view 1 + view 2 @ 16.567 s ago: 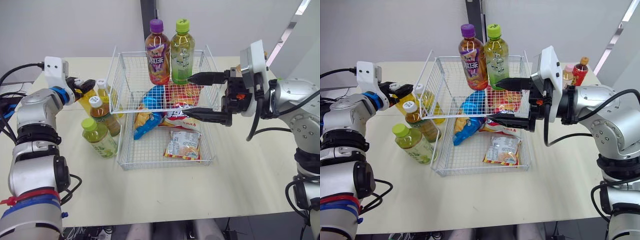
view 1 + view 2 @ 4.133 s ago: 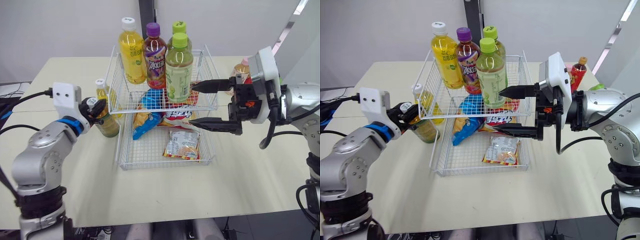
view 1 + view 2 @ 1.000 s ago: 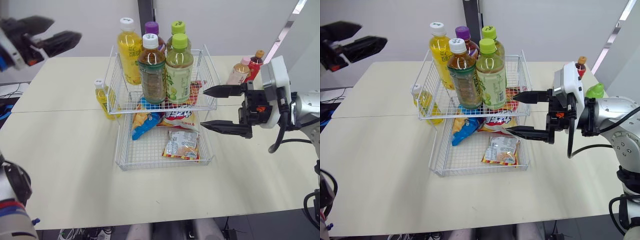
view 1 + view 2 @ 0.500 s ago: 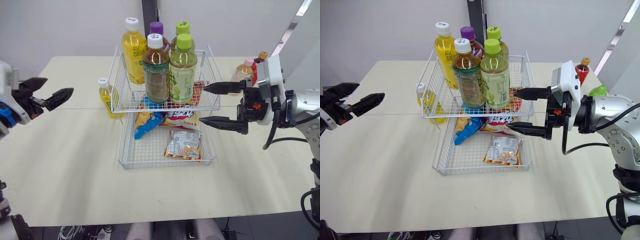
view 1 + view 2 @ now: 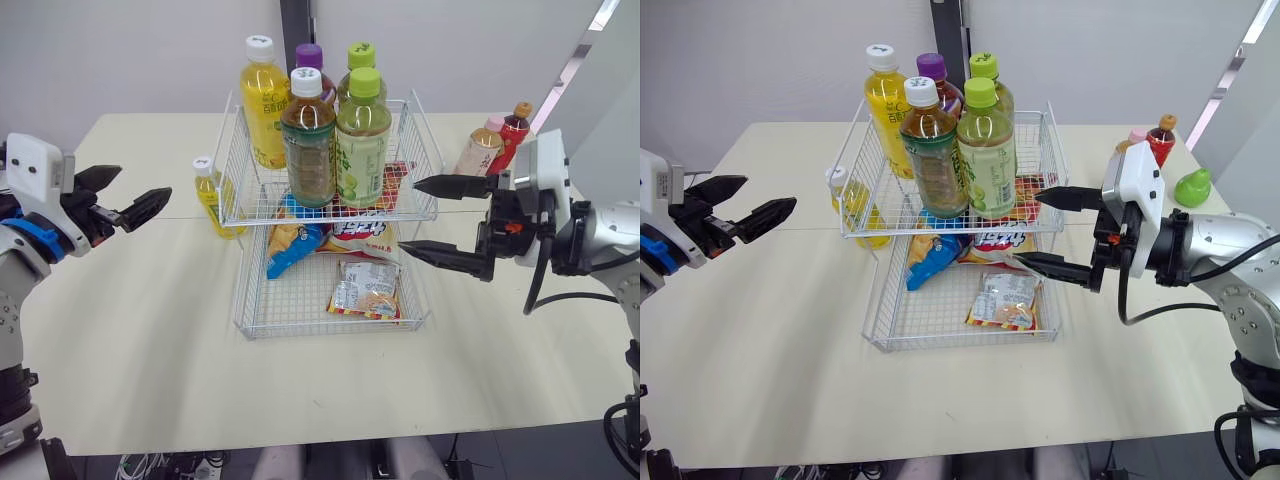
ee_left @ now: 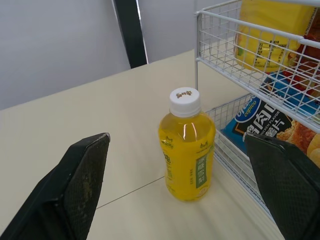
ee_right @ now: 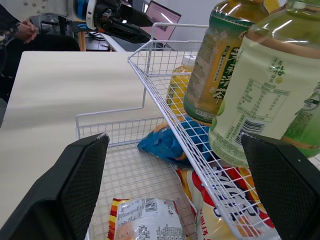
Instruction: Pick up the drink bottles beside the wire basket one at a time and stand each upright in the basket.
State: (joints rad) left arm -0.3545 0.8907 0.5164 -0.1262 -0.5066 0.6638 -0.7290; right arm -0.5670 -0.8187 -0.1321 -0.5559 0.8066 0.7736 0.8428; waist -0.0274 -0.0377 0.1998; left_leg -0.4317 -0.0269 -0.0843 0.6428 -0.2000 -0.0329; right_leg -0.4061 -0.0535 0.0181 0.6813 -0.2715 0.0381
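Your left gripper (image 5: 145, 182) hovers over bare table (image 5: 130, 330) well left of the basket, its two fingers spread wide with nothing between them. The left wrist view looks straight at the small yellow bottle (image 6: 187, 145), which stands upright on the table just beside the left wall of the wire basket (image 5: 330, 325).

I judge you are at the reach for this bottle. Next, bring the gripper in level and close on the body below the white cap. Then lift it above the rim before you cross over.

Approach from the open left side. The bottle sits so near the wire that the far finger has little room there.

The upper tier already holds five upright bottles: the tall yellow bottle (image 5: 264, 100), the purple-capped bottle (image 5: 310, 60), the brown tea bottle (image 5: 308, 140) and two green-capped bottles. The free room looks to lie at the front left corner. Snack bags (image 5: 365, 288) lie in the lower tier.

Your right gripper (image 5: 408, 216) hangs wide open and empty at the basket's right side, close to the wire. Beyond it stand a pink-capped bottle (image 5: 480, 148) and a red bottle (image 5: 512, 125).
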